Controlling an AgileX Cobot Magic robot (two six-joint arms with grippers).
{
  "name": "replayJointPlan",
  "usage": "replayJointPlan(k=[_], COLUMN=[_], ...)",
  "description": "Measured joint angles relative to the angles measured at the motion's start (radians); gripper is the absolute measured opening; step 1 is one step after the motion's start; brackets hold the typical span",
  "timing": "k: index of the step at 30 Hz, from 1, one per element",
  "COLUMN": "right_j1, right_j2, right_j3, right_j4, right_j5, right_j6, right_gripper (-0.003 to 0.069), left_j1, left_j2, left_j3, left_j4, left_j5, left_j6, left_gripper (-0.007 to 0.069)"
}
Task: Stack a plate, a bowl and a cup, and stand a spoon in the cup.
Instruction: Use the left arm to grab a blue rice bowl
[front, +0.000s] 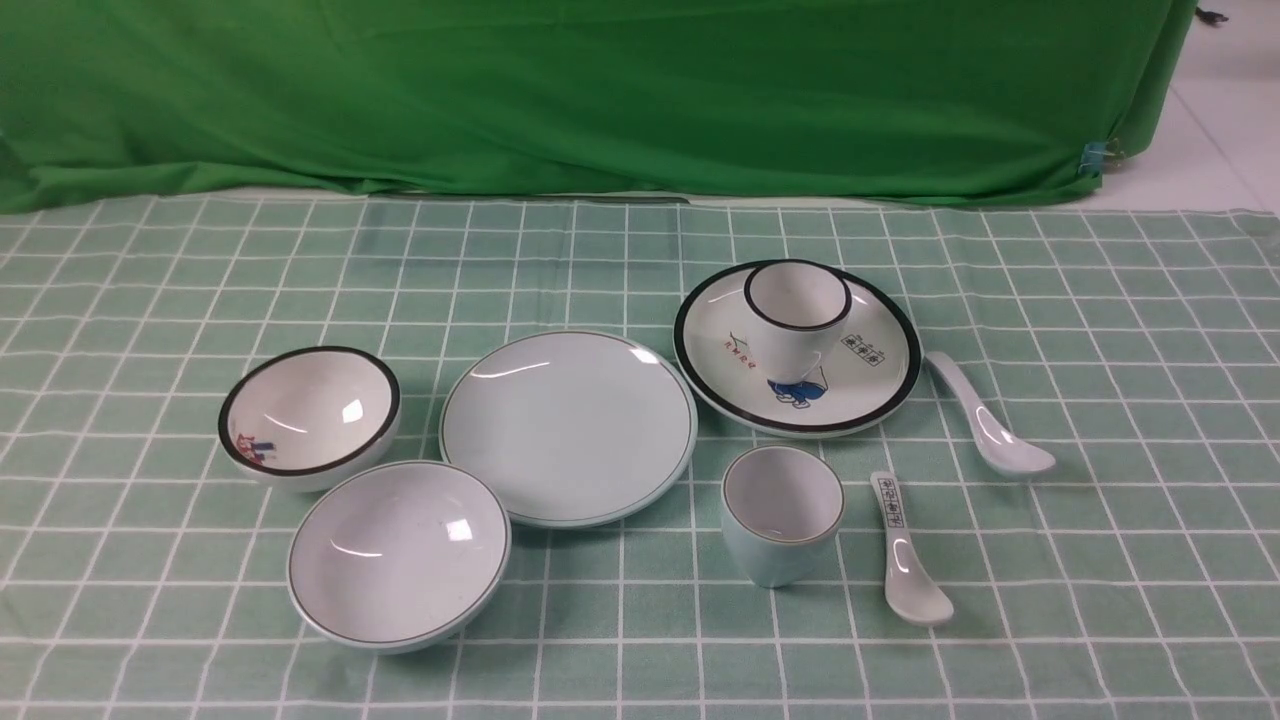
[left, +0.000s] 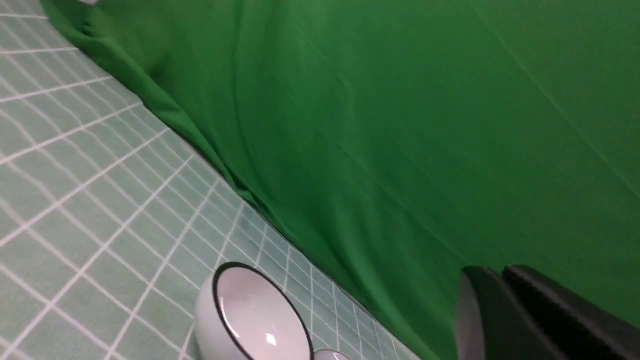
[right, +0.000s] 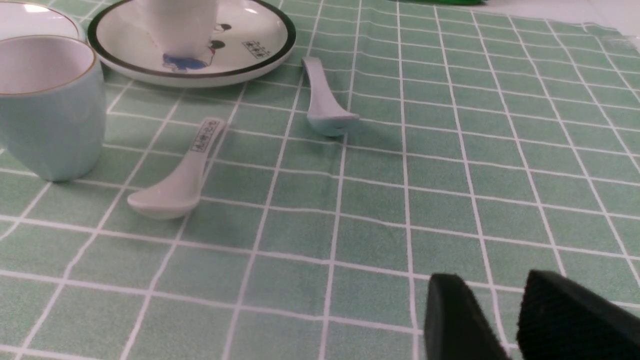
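Judging by how the pieces lie, none of the stack has been built yet. The plain pale blue-green round plate (front: 568, 428) lies flat and bare near the middle of the bench (front: 640, 250), which is covered by a green checked cloth. The pale blue-green bowl with the whitish inside (front: 400, 555) sits upright and empty on the cloth just beside the plate's near left edge; whether the two touch I cannot tell. The small pale blue-green handleless cup (front: 782, 512) stands upright and empty on the cloth near the plate's near right edge. The plain white ceramic soup spoon (front: 990, 415) lies flat farther right, just beside the white plate with the thick black rim (front: 880, 395).

Neither arm shows in the front view. In the left wrist view the left jaws are pressed together with nothing between them, raised over the far left of the cloth. In the right wrist view the right jaws stand apart with only cloth in the gap, low over the near right of the bench and well apart from both spoons.

Every step remains: bowl onto plate, cup into bowl, spoon stood in cup. The look-alikes need avoiding: the black-rimmed white bowl (front: 310, 415), the black-rimmed white cup (front: 797, 310) standing on the drawn plate, and the white spoon with black characters (front: 905, 550) lying beside the pale cup.
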Motion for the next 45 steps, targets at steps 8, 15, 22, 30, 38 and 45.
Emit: replayJointPlan(k=[8, 15, 22, 30, 38, 45], right_j1=[0.000, 0.000, 0.000, 0.000, 0.067, 0.211], right_j2=[0.000, 0.000, 0.000, 0.000, 0.087, 0.355], right_j3=[0.000, 0.000, 0.000, 0.000, -0.205, -0.543], right_j4=[0.000, 0.000, 0.006, 0.014, 0.028, 0.028], right_j5=[0.000, -0.001, -0.050, -0.322, -0.071, 0.404], right_j6=[0.000, 0.000, 0.046, 0.458, 0.482, 0.168], right_gripper=[0.0242, 0.0242, 0.0242, 0.0242, 0.0134, 0.0090], left_j1=[-0.049, -0.188, -0.319, -0.344, -0.408, -0.566], left_j2=[0.285, 0.574, 0.687, 0.695, 0.929, 1.209], left_j3=[-0.333, -0.498, -0.504, -0.505, -0.657, -0.742], left_j4=[0.180, 0.201, 0.190, 0.179, 0.220, 0.470], left_j5=[0.391, 0.504, 0.493, 0.471, 0.711, 0.752], left_j6=[0.239, 0.307, 0.317, 0.353, 0.447, 0.351], left_gripper=[0.0018, 0.0018, 0.0018, 0.0018, 0.0018, 0.0018])
